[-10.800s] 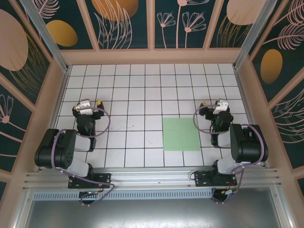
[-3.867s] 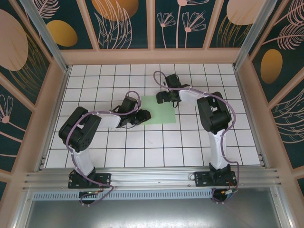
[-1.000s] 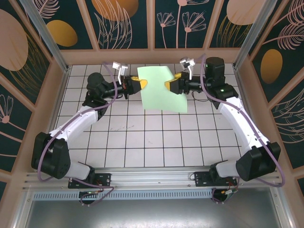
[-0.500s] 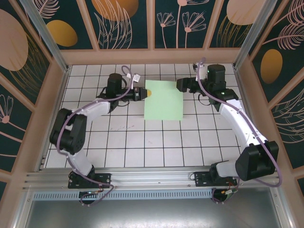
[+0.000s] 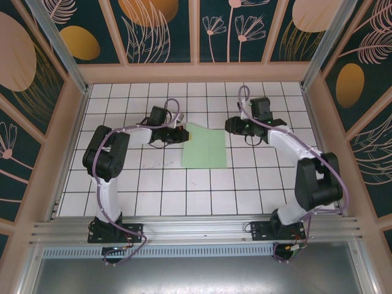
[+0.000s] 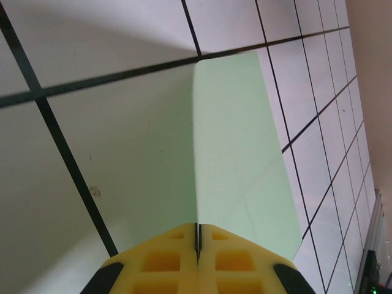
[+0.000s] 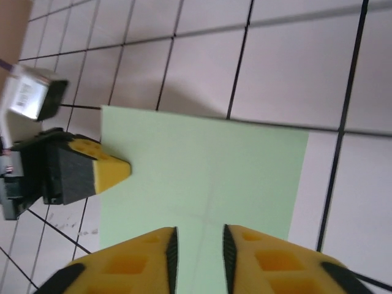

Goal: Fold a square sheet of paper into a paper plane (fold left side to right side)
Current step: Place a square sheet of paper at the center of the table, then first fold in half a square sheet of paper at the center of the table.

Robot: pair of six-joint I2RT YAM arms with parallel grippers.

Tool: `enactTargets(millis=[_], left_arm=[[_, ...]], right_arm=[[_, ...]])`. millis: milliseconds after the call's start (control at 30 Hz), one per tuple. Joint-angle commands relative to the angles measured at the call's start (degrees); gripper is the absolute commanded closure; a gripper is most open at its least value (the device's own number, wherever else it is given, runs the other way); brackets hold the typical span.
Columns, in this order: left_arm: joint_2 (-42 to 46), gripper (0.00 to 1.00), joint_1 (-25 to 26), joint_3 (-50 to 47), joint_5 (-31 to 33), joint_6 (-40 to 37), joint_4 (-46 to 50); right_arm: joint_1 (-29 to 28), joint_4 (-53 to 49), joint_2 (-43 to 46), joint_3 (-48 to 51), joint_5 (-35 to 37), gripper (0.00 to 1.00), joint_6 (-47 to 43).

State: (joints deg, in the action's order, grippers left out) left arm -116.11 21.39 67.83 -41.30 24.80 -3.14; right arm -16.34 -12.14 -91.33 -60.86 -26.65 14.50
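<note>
Green square sheet of paper (image 5: 205, 149) lying in the middle of the white tiled table (image 5: 159, 184), left gripper (image 5: 182, 131) pinched tight on its left edge, right gripper (image 5: 229, 125) by its far right corner, fingers apart, holding nothing

A white tabletop (image 5: 153, 184) ruled in black grid lines is enclosed by wooden framing (image 5: 196, 72) and teal panels (image 5: 165, 30) printed with orange discs and leaf outlines, with an aluminium rail (image 5: 196, 228) at the near edge.
</note>
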Motion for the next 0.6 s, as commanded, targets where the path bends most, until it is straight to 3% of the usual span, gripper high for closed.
enactTargets(millis=[0, 100, 400, 567], left_arm=[[-0.16, 1.00, -0.29, 1.51, 1.62, -2.30, 3.11], [0.10, 1.00, -0.28, 1.33, 1.89, -2.07, 3.33], [0.75, 0.99, -0.31, 1.82, 1.53, -1.20, 3.95], [2.33, 0.73, -0.29, 1.11, -1.50, 4.40, 1.20]], right_arm=[[-1.40, 2.37, -5.13, -0.28, -1.75, 0.76, 4.33], [-2.40, 1.29, -10.61, -2.64, 0.11, 0.81, 4.83], [-3.50, -2.99, -19.08, -5.94, 3.46, 0.81, 4.36], [-3.88, -4.46, -20.04, -5.26, 4.45, 0.81, 3.65]])
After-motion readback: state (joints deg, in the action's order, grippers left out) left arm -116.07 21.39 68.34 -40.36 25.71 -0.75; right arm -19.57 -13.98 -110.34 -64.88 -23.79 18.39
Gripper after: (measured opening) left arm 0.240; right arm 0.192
